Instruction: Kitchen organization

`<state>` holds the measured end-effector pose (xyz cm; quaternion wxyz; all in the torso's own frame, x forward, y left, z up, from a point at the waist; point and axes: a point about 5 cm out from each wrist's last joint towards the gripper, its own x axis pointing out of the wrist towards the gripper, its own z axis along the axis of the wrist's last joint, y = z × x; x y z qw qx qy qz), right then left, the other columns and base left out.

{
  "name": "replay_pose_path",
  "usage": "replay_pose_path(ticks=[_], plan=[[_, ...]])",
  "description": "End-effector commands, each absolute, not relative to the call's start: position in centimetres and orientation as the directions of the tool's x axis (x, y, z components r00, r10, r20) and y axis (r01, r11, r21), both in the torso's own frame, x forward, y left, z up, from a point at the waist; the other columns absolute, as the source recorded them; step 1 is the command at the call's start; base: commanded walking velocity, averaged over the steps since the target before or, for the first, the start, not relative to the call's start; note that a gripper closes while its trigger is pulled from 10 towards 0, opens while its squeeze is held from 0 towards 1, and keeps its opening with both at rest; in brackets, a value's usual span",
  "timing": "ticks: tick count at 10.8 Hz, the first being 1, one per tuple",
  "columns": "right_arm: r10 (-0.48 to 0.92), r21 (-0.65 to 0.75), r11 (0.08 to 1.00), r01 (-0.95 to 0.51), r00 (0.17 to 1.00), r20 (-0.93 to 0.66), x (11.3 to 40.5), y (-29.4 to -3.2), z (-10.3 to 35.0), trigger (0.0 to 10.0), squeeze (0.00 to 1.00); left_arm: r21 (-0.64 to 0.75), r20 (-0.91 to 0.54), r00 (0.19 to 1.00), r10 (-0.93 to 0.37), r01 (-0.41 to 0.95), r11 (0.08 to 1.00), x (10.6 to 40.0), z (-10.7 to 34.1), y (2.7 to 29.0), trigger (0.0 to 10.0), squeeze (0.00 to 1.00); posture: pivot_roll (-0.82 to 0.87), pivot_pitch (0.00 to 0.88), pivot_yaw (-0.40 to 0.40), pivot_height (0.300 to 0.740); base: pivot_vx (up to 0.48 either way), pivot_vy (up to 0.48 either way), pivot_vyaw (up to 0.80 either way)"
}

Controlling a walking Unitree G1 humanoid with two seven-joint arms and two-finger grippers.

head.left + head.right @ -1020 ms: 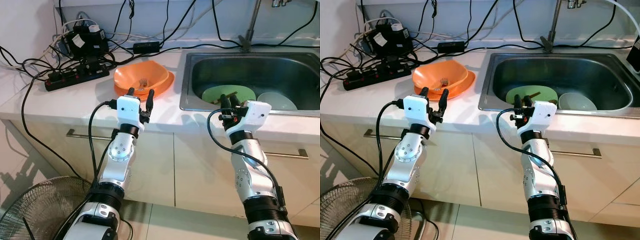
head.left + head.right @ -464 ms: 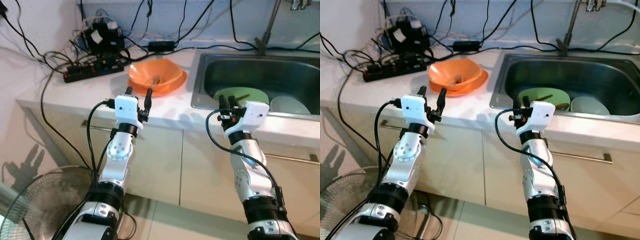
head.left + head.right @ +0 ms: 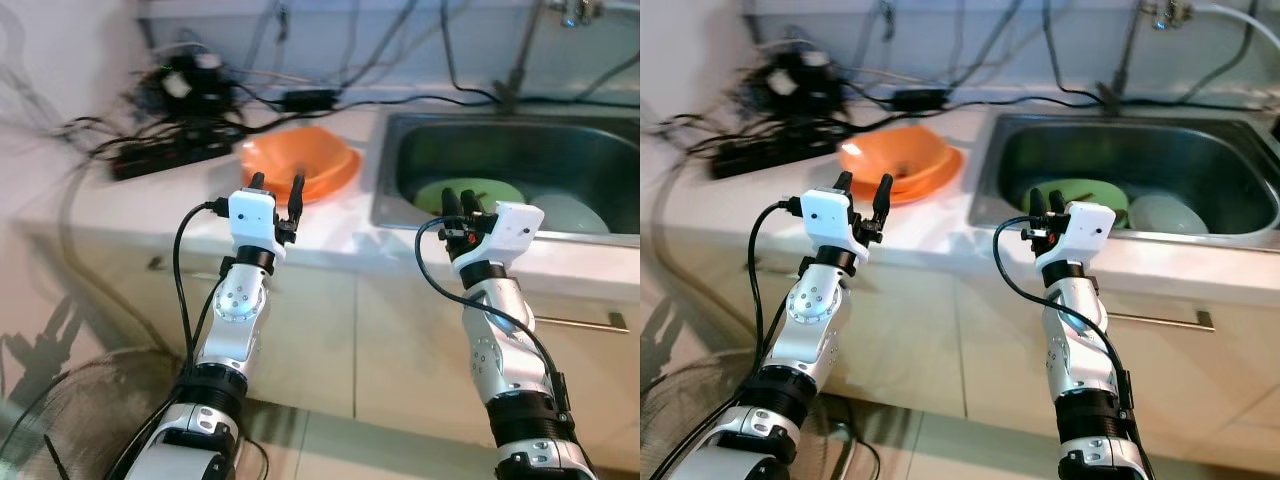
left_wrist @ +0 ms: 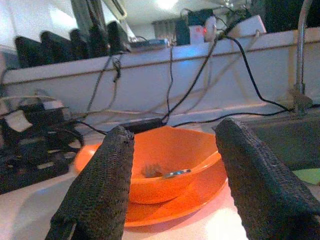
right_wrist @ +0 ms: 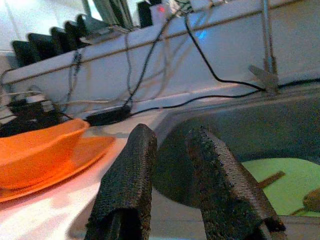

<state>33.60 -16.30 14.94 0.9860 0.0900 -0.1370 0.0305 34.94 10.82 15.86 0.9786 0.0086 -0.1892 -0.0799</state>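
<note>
An orange bowl (image 3: 300, 168) sits on an orange plate (image 4: 197, 192) on the white counter, with a small metal utensil (image 4: 170, 173) lying in it. My left gripper (image 3: 278, 183) is held just in front of the bowl, short of the counter edge, open wide and empty. My right gripper (image 3: 458, 200) is raised before the steel sink (image 3: 440, 140); its fingers (image 5: 131, 185) stand a narrow gap apart with nothing between them. In the sink lie a green plate (image 3: 470, 190) and a white bowl (image 3: 570, 212).
A black power strip (image 3: 165, 160) with tangled cables and chargers (image 3: 190, 85) fills the counter's back left. A faucet (image 3: 520, 60) rises behind the sink. Cabinet fronts with a bar handle (image 3: 585, 323) lie below the counter. A floor fan (image 3: 70, 420) stands low on my left.
The camera has moved and the picture is blurred, so the counter sits differently in view. Both arms keep the same pose, and their fingers have not changed.
</note>
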Motion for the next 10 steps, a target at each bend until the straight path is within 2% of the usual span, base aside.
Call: replay_pose_path(ticks=[1, 2, 8, 10], plan=[[0.039, 0.196, 0.976, -0.096, 0.961, 0.274, 33.98, -15.96, 15.23, 10.0, 0.0, 0.043, 0.364, 0.919, -0.149, 0.143, 0.989, 35.07, 15.82, 11.2, 10.0, 0.0, 0.04, 0.0, 0.11, 0.74, 0.27, 0.0, -0.8], [0.026, 0.179, 0.98, -0.08, 0.958, 0.285, 33.95, -16.15, 15.36, 10.0, 0.0, 0.042, 0.365, 0.919, -0.149, 0.143, 0.989, 35.07, 15.83, 11.22, 10.0, 0.0, 0.04, 0.0, 0.11, 0.74, 0.274, 0.0, -0.46], [0.033, 0.176, 0.981, -0.087, 0.956, 0.291, 33.87, -16.14, 15.29, 10.0, 0.0, 0.017, 0.399, 0.907, -0.133, 0.138, 0.99, 34.91, 16.36, 11.41, 10.0, 0.0, 0.04, 0.0, 0.11, 0.74, 0.284, 0.0, 0.0], [0.036, 0.175, 0.98, -0.09, 0.956, 0.29, 33.83, -16.1, 15.23, 10.0, 0.0, 0.01, 0.409, 0.903, -0.132, 0.14, 0.99, 34.85, 16.55, 11.3, 10.0, 0.0, 0.04, 0.0, 0.109, 0.74, 0.0, 0.0, 0.0]])
